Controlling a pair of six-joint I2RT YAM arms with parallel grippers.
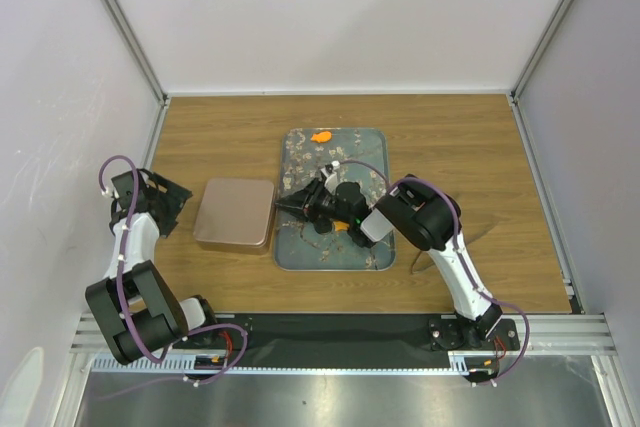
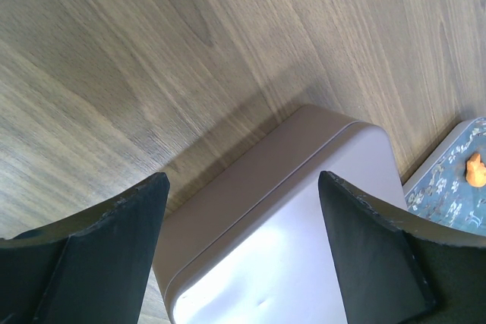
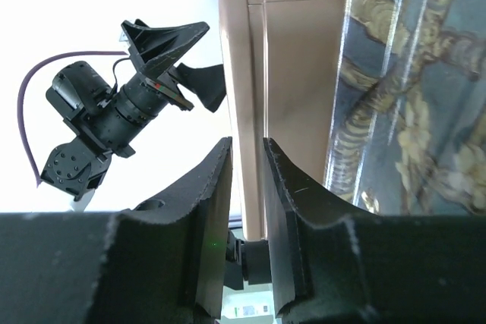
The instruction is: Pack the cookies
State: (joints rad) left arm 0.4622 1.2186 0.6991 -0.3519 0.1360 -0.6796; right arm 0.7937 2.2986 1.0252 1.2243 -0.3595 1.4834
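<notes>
One orange irregular cookie (image 1: 321,136) lies at the far end of the floral grey tray (image 1: 370,152); it also shows in the left wrist view (image 2: 475,170). Another orange cookie is partly in view on the tray, beneath my right gripper. A closed pinkish-brown tin (image 1: 238,214) sits left of the tray. My right gripper (image 1: 283,209) is turned sideways at the tin's right edge; in the right wrist view it (image 3: 247,142) is closed to a narrow gap filled by the lid's rim (image 3: 243,73). My left gripper (image 1: 170,202) is open just left of the tin, which shows between its fingers (image 2: 243,180).
The tray's floral surface (image 3: 410,111) lies right beside the tin's side wall (image 3: 304,73). The left arm (image 3: 129,104) shows beyond the tin in the right wrist view. White walls enclose the wooden table (image 1: 470,167) on three sides.
</notes>
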